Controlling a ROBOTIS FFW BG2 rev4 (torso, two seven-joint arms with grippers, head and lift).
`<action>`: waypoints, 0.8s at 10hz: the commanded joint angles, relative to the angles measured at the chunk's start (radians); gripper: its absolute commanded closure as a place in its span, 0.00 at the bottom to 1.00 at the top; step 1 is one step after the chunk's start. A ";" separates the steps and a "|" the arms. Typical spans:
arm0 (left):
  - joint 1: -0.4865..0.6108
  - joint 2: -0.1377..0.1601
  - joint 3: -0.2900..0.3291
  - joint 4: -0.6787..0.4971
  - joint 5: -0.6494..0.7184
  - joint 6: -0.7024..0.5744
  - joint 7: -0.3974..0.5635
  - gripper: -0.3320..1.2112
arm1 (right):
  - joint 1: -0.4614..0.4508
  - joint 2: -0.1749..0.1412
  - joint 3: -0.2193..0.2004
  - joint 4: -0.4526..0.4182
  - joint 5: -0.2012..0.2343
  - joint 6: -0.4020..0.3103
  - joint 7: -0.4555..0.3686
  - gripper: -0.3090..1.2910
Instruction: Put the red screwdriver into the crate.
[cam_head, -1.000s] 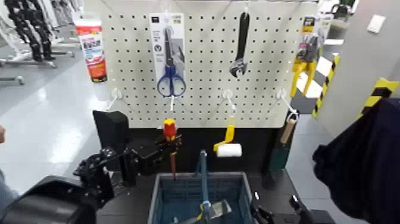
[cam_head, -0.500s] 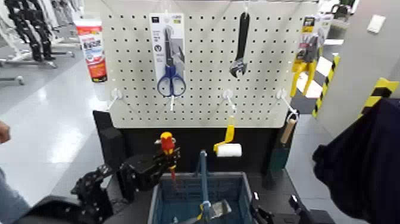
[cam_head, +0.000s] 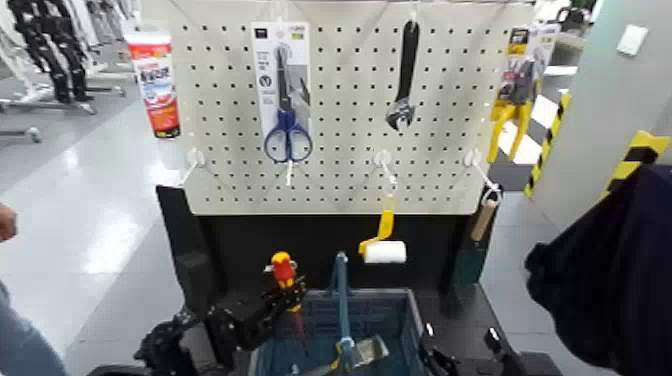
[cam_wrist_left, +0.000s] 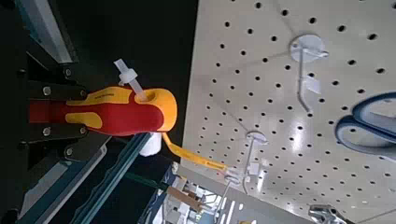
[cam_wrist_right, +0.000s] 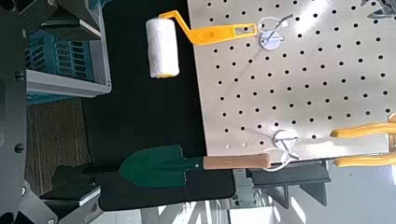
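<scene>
My left gripper (cam_head: 283, 297) is shut on the red screwdriver (cam_head: 285, 283), which has a red handle with yellow bands, and holds it upright over the left part of the crate (cam_head: 385, 310), shaft pointing down inside. The left wrist view shows the handle (cam_wrist_left: 117, 107) clamped between the fingers. The crate is a blue-grey lattice basket with a blue upright centre handle (cam_head: 341, 295), in front of the pegboard. My right gripper (cam_head: 462, 360) rests low at the lower right, beside the crate.
The pegboard (cam_head: 340, 105) carries blue scissors (cam_head: 288, 100), a black wrench (cam_head: 404, 75), yellow pliers (cam_head: 513, 105), a yellow-handled paint roller (cam_head: 384, 240) and a green trowel (cam_wrist_right: 163, 166). A dark cloth (cam_head: 610, 270) is at the right. A metal tool (cam_head: 360, 352) lies in the crate.
My left gripper has come down and a little right with the screwdriver, from in front of the pegboard's base to over the crate's left part. The right arm has not moved.
</scene>
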 joint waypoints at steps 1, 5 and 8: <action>-0.034 -0.006 -0.043 0.081 0.034 0.022 -0.011 0.99 | 0.000 0.000 0.002 0.003 -0.005 -0.003 0.000 0.28; -0.066 -0.006 -0.061 0.122 0.045 0.137 -0.017 0.94 | 0.000 0.002 0.003 0.008 -0.014 -0.011 0.001 0.28; -0.069 -0.006 -0.054 0.113 0.037 0.149 -0.014 0.49 | 0.000 0.002 0.003 0.010 -0.019 -0.012 0.001 0.28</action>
